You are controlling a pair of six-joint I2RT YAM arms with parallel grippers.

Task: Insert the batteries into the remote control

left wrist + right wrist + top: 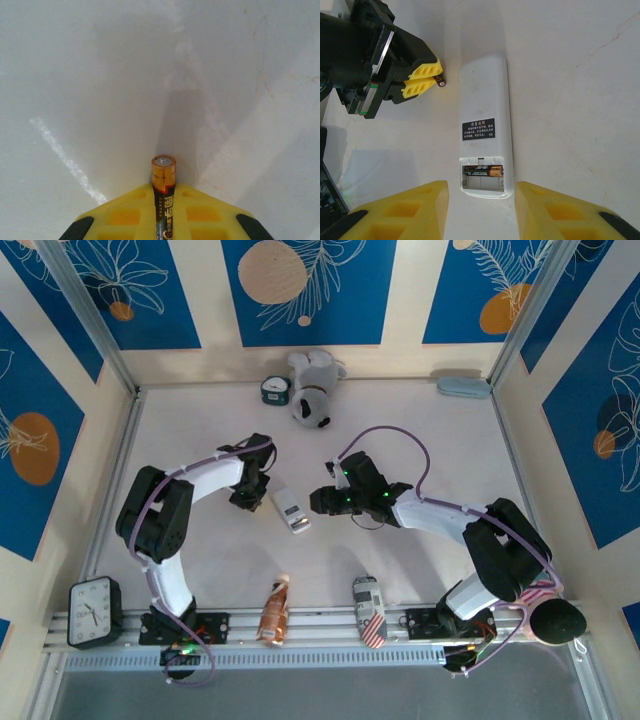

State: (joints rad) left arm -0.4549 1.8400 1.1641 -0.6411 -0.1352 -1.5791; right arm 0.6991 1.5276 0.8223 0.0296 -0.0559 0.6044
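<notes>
The remote control [485, 115] lies face down on the white table, its back with a black label facing up. Its battery compartment is uncovered, and one battery [484, 171] sits in the upper slot while the lower slot is bare. My right gripper [481, 192] is open, its yellow fingers above the table to the right of the remote without touching it. My left gripper [163, 192] is shut on the second battery [163, 175], whose coppery end sticks out past the fingertips just above the table. In the top view the left gripper [252, 490] is just left of the remote [290, 510], and the right gripper [318, 502] is at its right.
A plush dog [312, 388] and a small clock [274, 390] stand at the back. A grey-blue case [463, 387] lies at the back right. Near the front rail are an alarm clock [95, 610], an orange bottle [273, 612] and a can [369, 612].
</notes>
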